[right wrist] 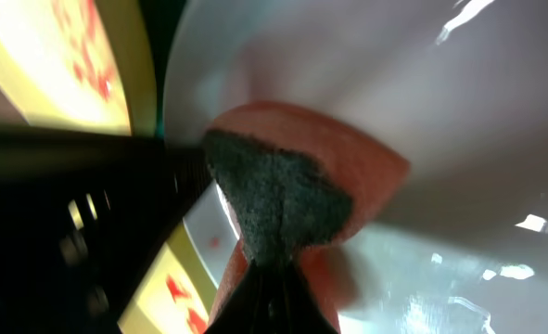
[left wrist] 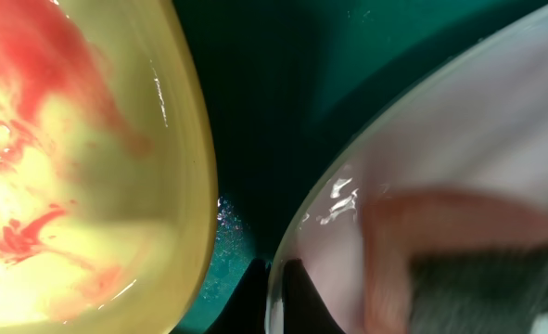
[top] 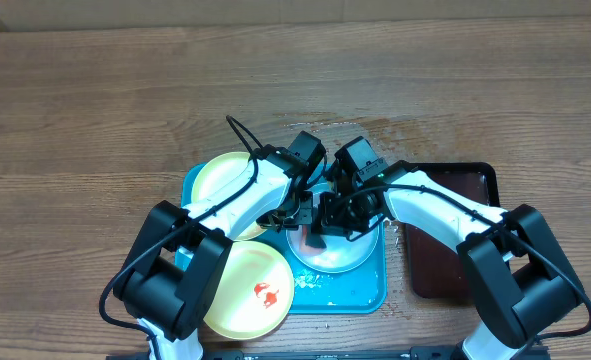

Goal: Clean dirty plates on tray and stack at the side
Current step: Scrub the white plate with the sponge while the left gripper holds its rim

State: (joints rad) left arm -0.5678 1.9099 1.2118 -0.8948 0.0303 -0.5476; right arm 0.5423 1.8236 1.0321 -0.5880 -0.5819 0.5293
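Right gripper [right wrist: 272, 295]: jaws clamped on a sponge [right wrist: 292, 199], orange-red with the dark grey scouring face towards the camera. The sponge is pressed against the inside of the white plate [right wrist: 422, 111].

Left gripper [left wrist: 287, 299]: jaws together, pinching the rim of that same white plate on its left edge. A strip of bare turquoise tray [left wrist: 255, 93] lies just beyond the rim, and then a yellow plate with red smears; I cannot tell which one.

Overhead: the white plate sits on the right half of the tray with both grippers meeting over it. The back yellow plate [top: 220, 180] is on the tray's back left. The front yellow plate [top: 245, 290], with a red blob, overhangs the front left rim. A dark tray [top: 455, 200] sits just right of the turquoise one on the wooden table [top: 95, 100].
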